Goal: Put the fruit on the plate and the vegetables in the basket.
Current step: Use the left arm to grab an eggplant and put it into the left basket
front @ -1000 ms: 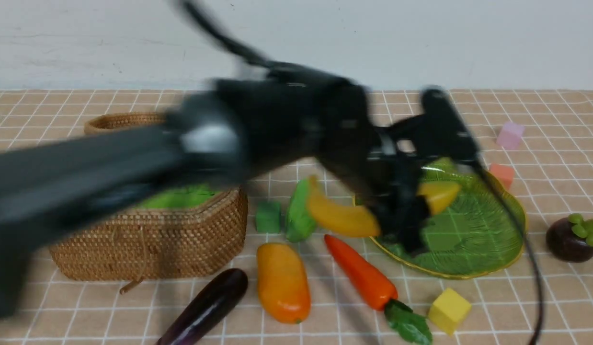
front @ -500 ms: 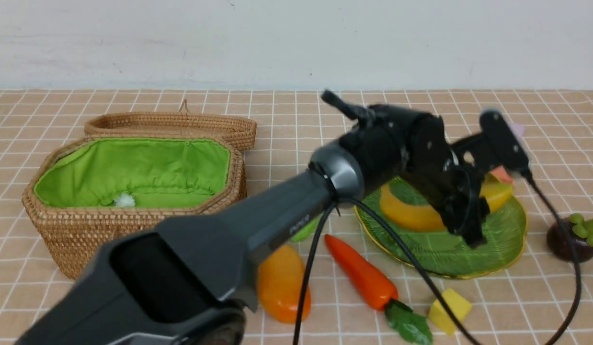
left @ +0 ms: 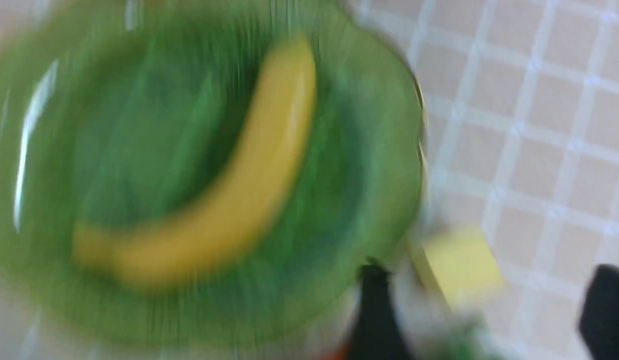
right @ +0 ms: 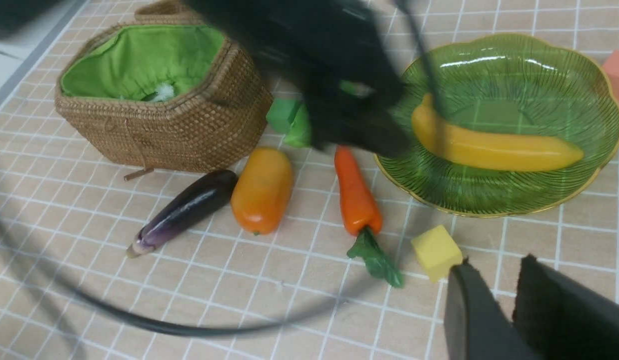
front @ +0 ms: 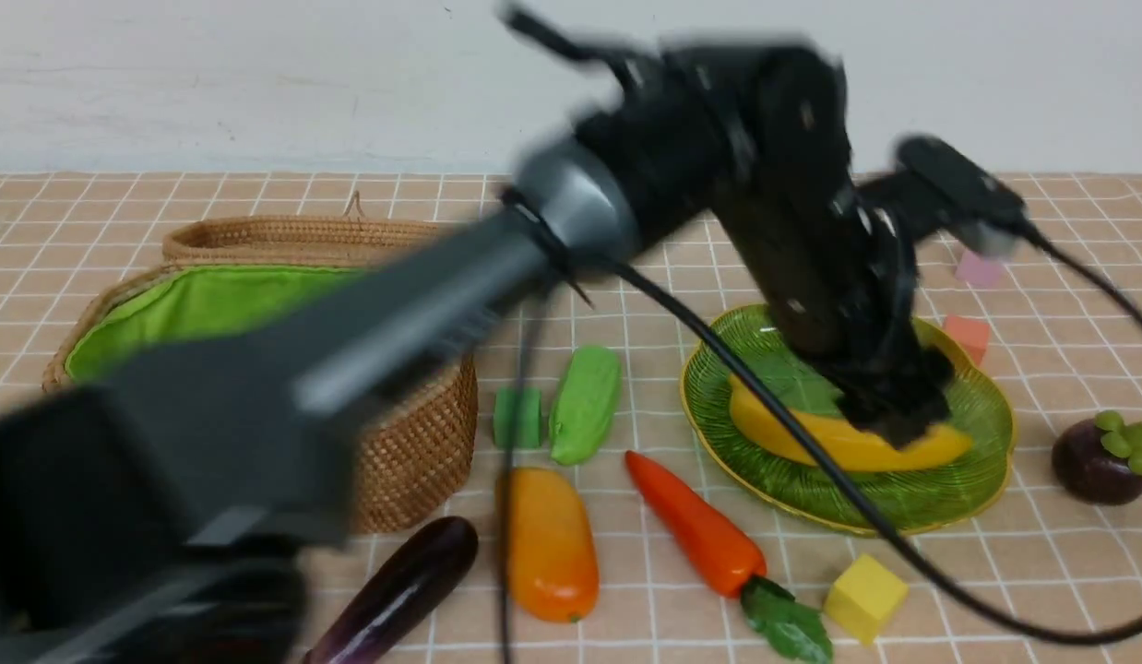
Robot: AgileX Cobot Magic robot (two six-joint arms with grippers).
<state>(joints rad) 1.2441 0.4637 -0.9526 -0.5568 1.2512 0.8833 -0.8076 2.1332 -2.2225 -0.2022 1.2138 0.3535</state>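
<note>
Since the earlier frame the banana (front: 935,452) has dropped out of the grip. It was hanging tilted in the left end effector (front: 889,420) above the dish, and now it lies flat on the plate (front: 949,503) with its curve bowing toward the robot. The left end effector has lifted a little and hovers well above the bench, on the near side of the banana. It is released: in the blurred left wrist view its fingers (left: 377,310) stand wide apart with nothing between them, and the banana is clear of both. The left arm runs back from there across the front view to the lower left, motion-blurred, with its cable hanging over the plate's near edge.

Around the plate on the checked bench (front: 1069,572):
- the mangosteen (front: 1101,459) stands to its right, apart from the rim
- an orange-red cube (front: 966,334) and a pink cube (front: 980,269) sit behind it
- a yellow cube (front: 864,596) sits in front of it
- the carrot (front: 695,535) lies just to the plate's left, leaves toward the robot

Further left lie the cucumber (front: 585,403), with a green cube (front: 517,417) beside it, then the mango (front: 545,544) and the eggplant (front: 400,590). The basket (front: 414,461) stands open at the far left, its green lining showing and none of the vegetables visible in it.

The right end effector (right: 497,267) is empty, its jaws only slightly parted, and it hangs over the bench on the near side of the yellow cube.
</note>
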